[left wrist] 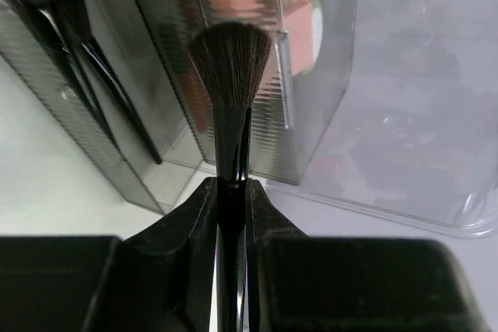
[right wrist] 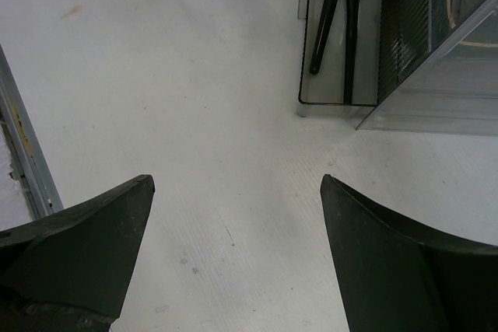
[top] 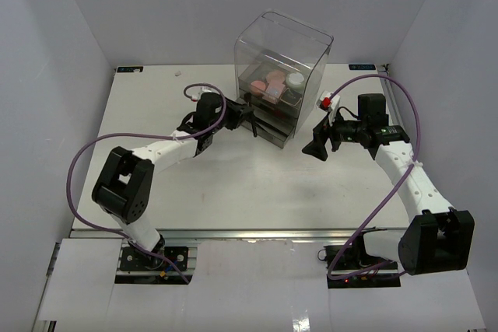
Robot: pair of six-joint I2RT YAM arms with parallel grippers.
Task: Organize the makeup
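Observation:
My left gripper (top: pixel 243 118) is shut on a black-handled brush (left wrist: pixel 230 91), its dark bristles pointing at the left face of the clear organizer box (top: pixel 280 83). In the left wrist view the gripper (left wrist: pixel 231 192) clamps the handle and two more brushes (left wrist: pixel 93 68) lie in a pulled-out dark drawer (left wrist: pixel 167 184). Pink compacts (top: pixel 274 83) and a white jar (top: pixel 296 79) sit in the box's top. My right gripper (top: pixel 317 148) is open and empty, to the right of the box above bare table (right wrist: pixel 233 184). Two brushes (right wrist: pixel 334 13) show in the drawer in its view.
The white table (top: pixel 233 184) is enclosed by white walls at the back and sides. A metal rail (right wrist: pixel 23 145) runs along the table's edge. A red-and-white connector (top: pixel 330 102) sits on the right arm's cable.

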